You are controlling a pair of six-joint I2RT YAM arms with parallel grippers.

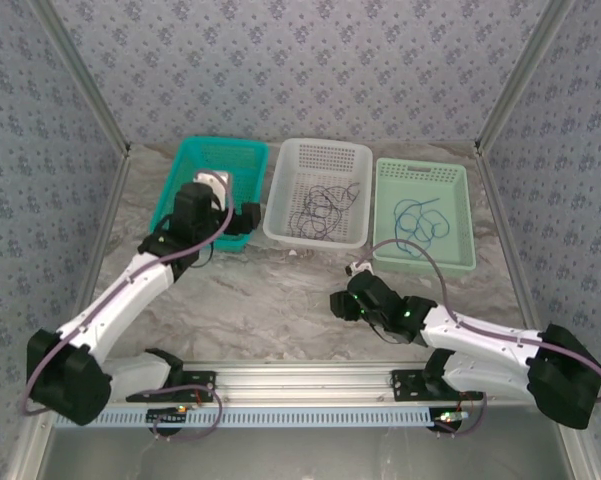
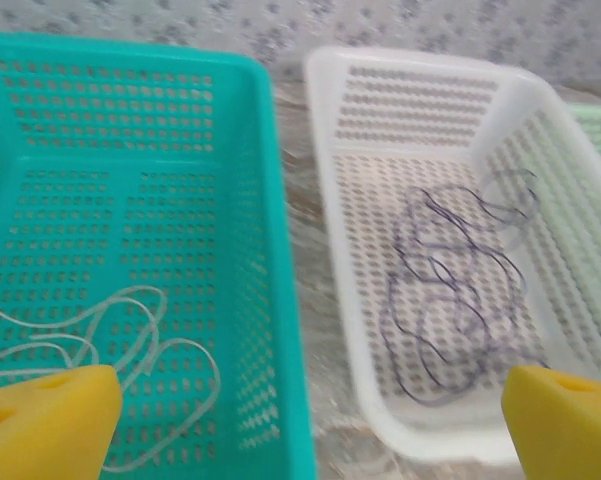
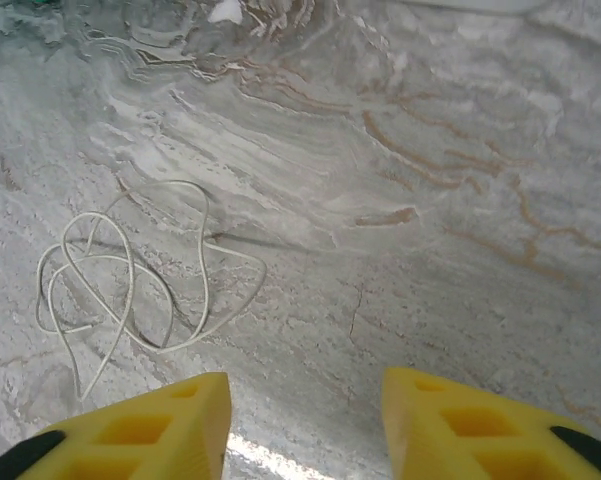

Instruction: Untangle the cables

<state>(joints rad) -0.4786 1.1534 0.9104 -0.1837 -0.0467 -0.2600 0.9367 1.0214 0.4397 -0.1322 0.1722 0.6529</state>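
Observation:
A pale whitish cable lies looped on the floor of the teal basket. My left gripper hangs open above that basket's near right side, with nothing between its yellow fingers. A dark cable lies tangled in the white basket. A blue cable rests in the pale green basket. Another pale cable lies in loose loops on the marble table. It is ahead and to the left of my right gripper, which is open and empty, low over the table.
The three baskets stand side by side at the back of the marble table. Patterned walls enclose the left, right and far sides. A metal rail with the arm bases runs along the near edge.

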